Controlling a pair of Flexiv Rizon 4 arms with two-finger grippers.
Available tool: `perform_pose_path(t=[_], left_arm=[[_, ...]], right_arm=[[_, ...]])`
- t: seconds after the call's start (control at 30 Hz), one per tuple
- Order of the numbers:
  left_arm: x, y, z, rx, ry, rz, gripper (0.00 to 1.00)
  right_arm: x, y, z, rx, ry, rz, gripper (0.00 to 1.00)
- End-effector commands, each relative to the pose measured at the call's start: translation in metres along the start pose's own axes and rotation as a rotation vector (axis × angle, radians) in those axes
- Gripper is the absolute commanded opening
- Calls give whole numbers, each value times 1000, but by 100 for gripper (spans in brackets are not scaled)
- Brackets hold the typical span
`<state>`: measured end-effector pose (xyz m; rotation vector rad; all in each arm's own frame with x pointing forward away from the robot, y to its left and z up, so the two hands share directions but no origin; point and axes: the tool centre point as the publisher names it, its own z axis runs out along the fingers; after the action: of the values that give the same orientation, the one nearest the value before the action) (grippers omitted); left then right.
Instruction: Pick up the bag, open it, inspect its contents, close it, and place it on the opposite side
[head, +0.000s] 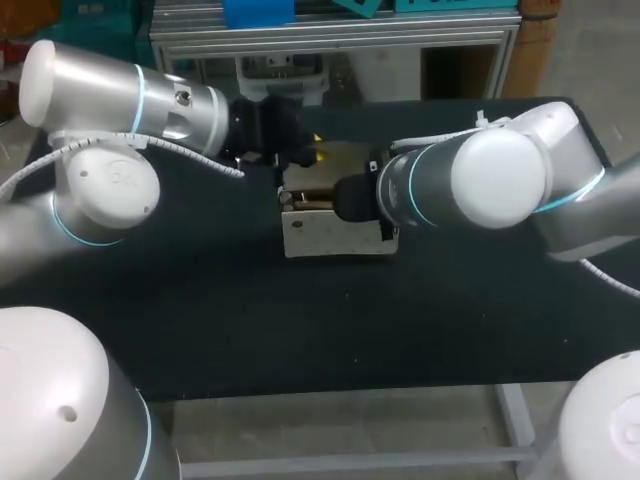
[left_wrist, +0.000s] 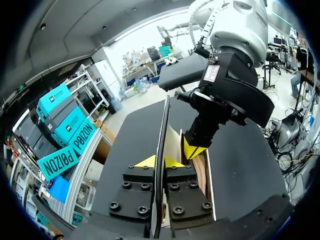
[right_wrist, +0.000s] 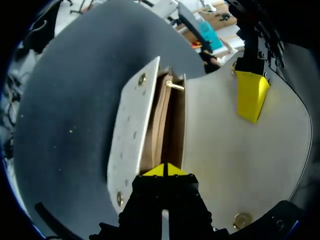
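The bag (head: 335, 235) stands at the middle of the counter (head: 300, 330), with the two arms meeting over it. Its flap (right_wrist: 225, 150) is folded back, away from the studded front wall, so the mouth is wide open and the pale brown lining can be seen.

The left fingers (left_wrist: 167, 162) are clenched on the flap: in the left wrist view the flap's thin edge runs straight between the two yellow tips, and both tips press on it. The right fingers (right_wrist: 167, 171) are drawn together, tip against tip, at the mouth of the bag, just above the lining. I cannot see anything caught between them.

I judge the bag to be light. The walls look like stiff leather or board, since the front wall stands upright by itself, and the flap keeps a flat shape while it is held at one edge. The surface seems smooth, so a shallow pinch could slip. A good place to hold is the free edge of the flap, near the round metal snap (right_wrist: 242, 219), for closing. For lifting, the rim of the back wall beside the small gold clasp (right_wrist: 175, 85) should carry the weight better than the flap alone, which would bend at its fold.
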<state>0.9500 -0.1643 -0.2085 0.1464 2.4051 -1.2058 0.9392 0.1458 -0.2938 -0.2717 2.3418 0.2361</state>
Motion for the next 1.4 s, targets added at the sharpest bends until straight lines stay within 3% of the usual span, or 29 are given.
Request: perform_pose_path(t=[0.03, 0.47, 0.5, 0.6, 0.67, 1.2, 1.4], left_arm=[[1, 1, -6, 12, -14, -6, 0], [9, -2, -12, 45, -26, 19, 0], [10, -2, -13, 46, -27, 21, 0], [12, -3, -14, 53, -26, 38, 0], [14, -4, -15, 56, -28, 49, 0], [20, -4, -20, 76, -37, 122, 0], [19, 0, -19, 63, -38, 113, 0]], right_arm=[[5, 2, 1, 0, 12, -6, 0], [10, 1, 13, 61, 139, 11, 0], [9, 0, 15, 62, 147, 14, 8], [8, 0, 19, 60, 166, 13, 45], [7, -1, 23, 64, 185, 9, 100], [8, -3, 35, 55, 237, 13, 100], [5, -2, 16, 55, 169, 23, 100]])
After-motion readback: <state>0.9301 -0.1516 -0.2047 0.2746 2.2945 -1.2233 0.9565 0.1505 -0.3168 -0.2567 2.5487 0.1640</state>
